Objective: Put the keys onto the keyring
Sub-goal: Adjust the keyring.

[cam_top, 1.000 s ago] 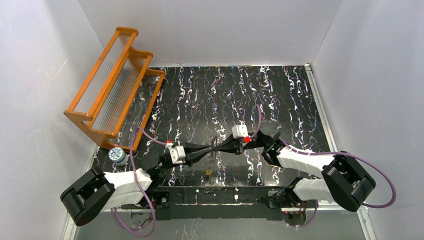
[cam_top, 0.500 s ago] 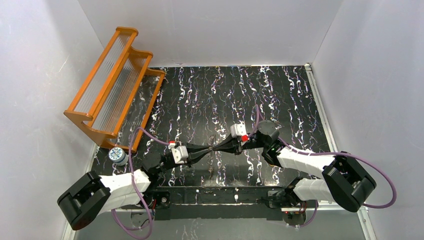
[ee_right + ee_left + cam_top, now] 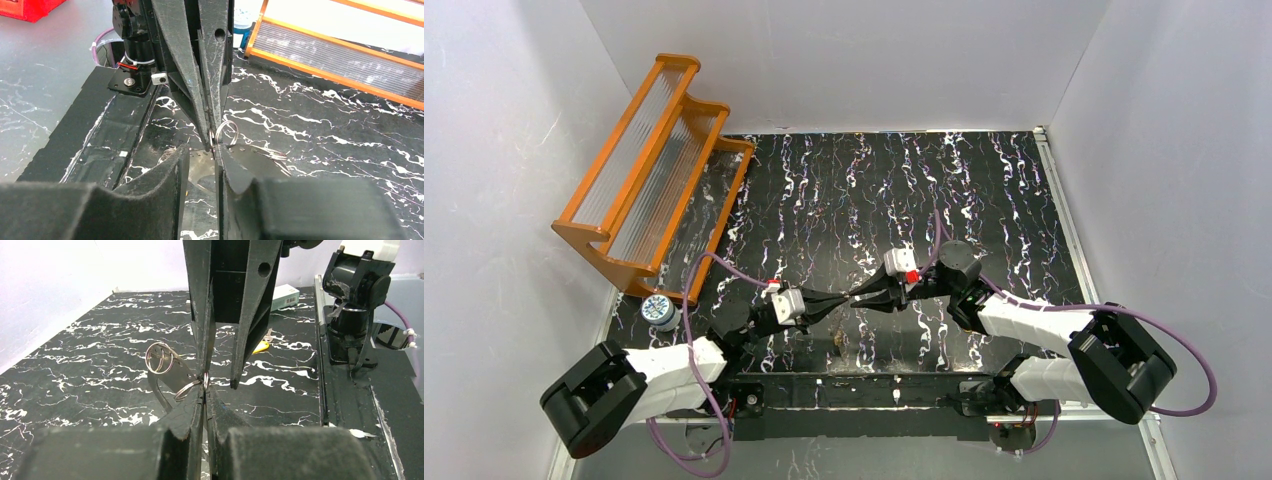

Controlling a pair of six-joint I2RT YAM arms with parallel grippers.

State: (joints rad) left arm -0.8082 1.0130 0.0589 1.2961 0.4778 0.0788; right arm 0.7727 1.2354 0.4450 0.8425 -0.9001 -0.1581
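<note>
As a second ago, the left claw meets the right claw tip to tip above the near middle of the tabletop. The left claw is pinched tight on the keyring, thin silvery wire loops held off the surface. The right claw stands narrowly parted, one finger touching the same loop. A yellow-headed key lies on the tabletop nearer the bases, apart from the ring.

Yellow-headed key, white-veined black table
</note>
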